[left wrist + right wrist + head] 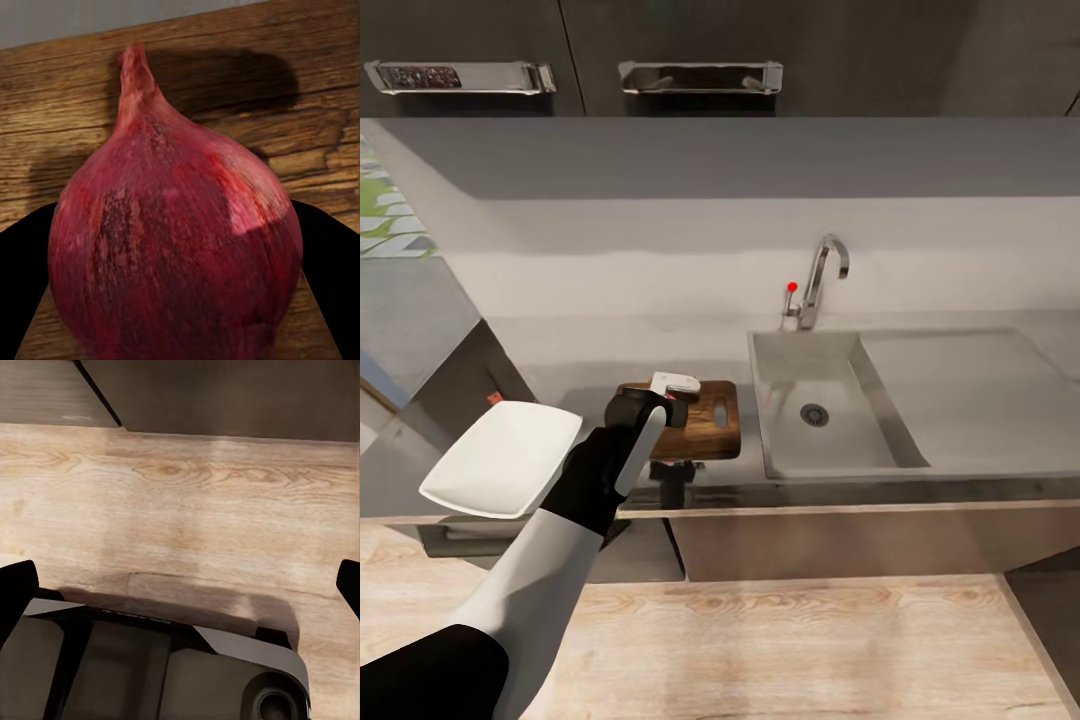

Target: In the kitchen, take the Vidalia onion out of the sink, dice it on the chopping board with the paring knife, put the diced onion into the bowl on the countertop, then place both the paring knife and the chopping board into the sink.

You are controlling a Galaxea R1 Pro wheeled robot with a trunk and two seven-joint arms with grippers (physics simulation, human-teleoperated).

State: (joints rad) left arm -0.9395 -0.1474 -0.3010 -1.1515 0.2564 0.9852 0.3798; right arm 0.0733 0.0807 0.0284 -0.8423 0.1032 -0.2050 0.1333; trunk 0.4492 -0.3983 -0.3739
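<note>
A dark red onion (176, 240) with its pointed top up sits between the black fingers (19, 285) of my left gripper (180, 300), which is shut on it just above the chopping board (67, 112). In the head view my left gripper (665, 400) hangs over the left part of the brown chopping board (712, 425), next to the grey sink (785, 440), whose basin holds nothing. The white bowl (505, 458) lies to the left of the board. My right gripper (180, 585) is open over the wood floor. The paring knife is hidden or out of view.
A chrome tap (822, 270) with a red knob stands behind the basin; the flat drainboard (970, 390) stretches right. Dark cabinets (660, 60) with steel handles hang above the grey countertop (570, 350). Part of my base (150, 667) shows below the right gripper.
</note>
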